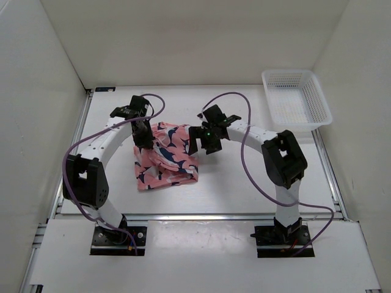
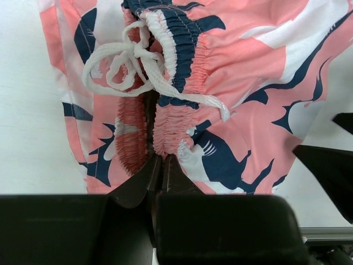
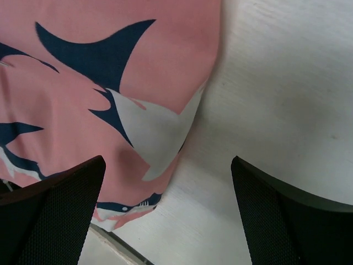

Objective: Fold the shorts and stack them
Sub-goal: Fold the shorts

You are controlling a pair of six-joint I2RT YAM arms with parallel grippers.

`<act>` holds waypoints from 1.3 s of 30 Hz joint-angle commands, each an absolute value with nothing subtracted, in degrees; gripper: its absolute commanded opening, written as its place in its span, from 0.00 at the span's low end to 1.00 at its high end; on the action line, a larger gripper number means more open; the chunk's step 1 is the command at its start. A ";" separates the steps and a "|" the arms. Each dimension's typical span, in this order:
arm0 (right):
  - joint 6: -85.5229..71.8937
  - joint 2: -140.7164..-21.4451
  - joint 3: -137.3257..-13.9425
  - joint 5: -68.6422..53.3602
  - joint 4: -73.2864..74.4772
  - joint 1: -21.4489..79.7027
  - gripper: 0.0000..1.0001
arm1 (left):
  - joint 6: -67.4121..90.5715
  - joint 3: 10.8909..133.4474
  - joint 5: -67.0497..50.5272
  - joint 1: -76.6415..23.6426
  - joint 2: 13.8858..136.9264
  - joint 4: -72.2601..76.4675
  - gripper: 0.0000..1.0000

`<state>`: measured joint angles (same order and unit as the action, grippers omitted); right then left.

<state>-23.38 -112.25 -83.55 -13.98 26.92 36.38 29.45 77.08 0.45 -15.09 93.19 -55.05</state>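
Left gripper (image 2: pixel 160 165) pinched on the waistband of the shorts (image 1: pixel 165 160) — lying bunched mid-counter (image 1: pixel 244 183) between the arms — right gripper (image 3: pixel 168 165) spread over their right edge; fold seemingly in hand, next needs right closing on fabric.

Bright, even overhead light here, the white table (image 1: pixel 232 189) almost washing out, only faint shadows under the arms (image 1: pixel 116 134). Left wrist view: the shorts (image 2: pixel 248 83) sharp, the left gripper (image 2: pixel 160 163) at six o'clock blurred black. Right wrist: right gripper (image 3: pixel 168 165) soft, a gentle shadow hugging the fabric's three o'clock edge.
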 commanded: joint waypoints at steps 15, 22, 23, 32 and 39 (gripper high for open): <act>-26.37 -121.98 -82.27 -30.85 7.83 37.44 0.75 | 28.65 78.40 1.23 -11.95 90.44 -54.58 0.10; -27.59 -121.65 -83.50 -29.54 6.50 37.44 0.27 | 27.60 78.40 1.23 -11.95 90.97 -54.58 0.10; -27.60 -121.03 -82.71 -27.53 6.50 37.44 0.08 | 27.60 78.40 1.23 -11.95 90.97 -54.58 0.10; -25.75 -108.56 -73.84 -10.74 15.99 36.04 0.00 | 25.93 78.40 -1.67 -14.93 92.28 -54.05 0.10; -24.62 -101.78 -68.03 -5.10 19.34 35.42 0.18 | 25.93 74.89 -2.20 -14.94 95.00 -50.63 0.10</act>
<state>-27.42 -103.39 -69.78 -11.86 14.11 36.67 27.16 76.53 -4.29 -15.86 93.69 -52.73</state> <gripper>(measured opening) 0.123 0.135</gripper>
